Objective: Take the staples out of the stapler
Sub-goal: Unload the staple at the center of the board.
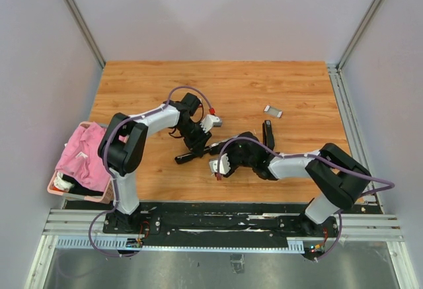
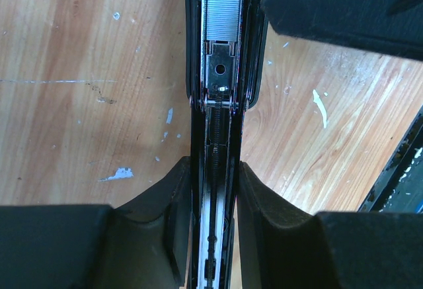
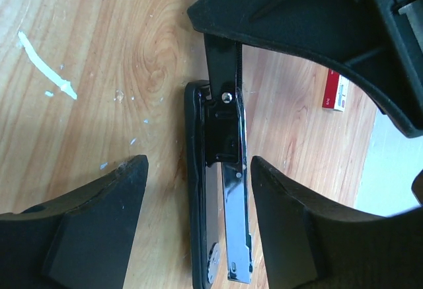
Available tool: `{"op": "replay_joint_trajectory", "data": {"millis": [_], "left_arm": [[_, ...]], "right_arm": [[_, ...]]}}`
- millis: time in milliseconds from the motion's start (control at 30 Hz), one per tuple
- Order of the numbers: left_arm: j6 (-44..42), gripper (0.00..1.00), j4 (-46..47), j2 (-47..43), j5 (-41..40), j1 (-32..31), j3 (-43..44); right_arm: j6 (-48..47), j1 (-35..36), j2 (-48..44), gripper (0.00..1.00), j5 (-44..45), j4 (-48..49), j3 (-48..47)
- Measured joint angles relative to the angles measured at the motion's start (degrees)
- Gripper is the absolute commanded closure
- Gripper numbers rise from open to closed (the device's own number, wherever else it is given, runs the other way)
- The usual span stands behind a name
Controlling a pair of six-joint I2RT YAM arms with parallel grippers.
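Observation:
The black stapler [image 1: 188, 156] lies opened out on the wooden table, between the two arms. My left gripper [image 2: 213, 166] is shut on its long black channel, a finger [image 2: 172, 196] pressed on each side. Farther along that channel a silvery strip of staples [image 2: 221, 4] sits behind the pusher and spring. My right gripper [image 3: 198, 163] is open and straddles the stapler's black base [image 3: 197, 196] and chrome rail [image 3: 236, 229] without touching them. In the top view the right gripper [image 1: 218, 165] sits just right of the left gripper [image 1: 198, 142].
A small red-and-white box [image 3: 340, 94] lies on the table beyond the stapler. A black oblong object [image 1: 268, 133] sits near the right arm. A basket with pink cloth [image 1: 79, 160] stands at the table's left edge.

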State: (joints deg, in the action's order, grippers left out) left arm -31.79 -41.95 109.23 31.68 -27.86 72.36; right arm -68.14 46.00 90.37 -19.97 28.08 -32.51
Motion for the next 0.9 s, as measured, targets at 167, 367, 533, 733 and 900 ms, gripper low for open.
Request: {"op": "replay_joint_trajectory", "data": {"millis": [167,367,533,733,900], "left_arm": [[0.13,1.0,-0.81,0.66,0.96,0.04,0.61],[0.13,1.0,-1.55,0.98,1.99,0.11,0.83],[0.13,1.0,-1.95,1.2,2.75,0.17,0.83],[0.13,1.0,-1.92,1.44,3.67,0.7,0.83],[0.13,0.95,-1.88,1.73,4.46,1.33,0.85]], "right_arm": [[0.87,2.36,2.36,0.35,4.44,3.69,-0.02],[1.53,5.31,6.21,0.37,11.32,8.17,-1.84],[2.29,6.51,7.78,0.43,14.93,9.4,-2.69],[3.21,6.51,8.07,0.6,15.67,8.41,-2.82],[3.61,6.56,8.07,0.69,15.41,4.85,-4.48]]}}
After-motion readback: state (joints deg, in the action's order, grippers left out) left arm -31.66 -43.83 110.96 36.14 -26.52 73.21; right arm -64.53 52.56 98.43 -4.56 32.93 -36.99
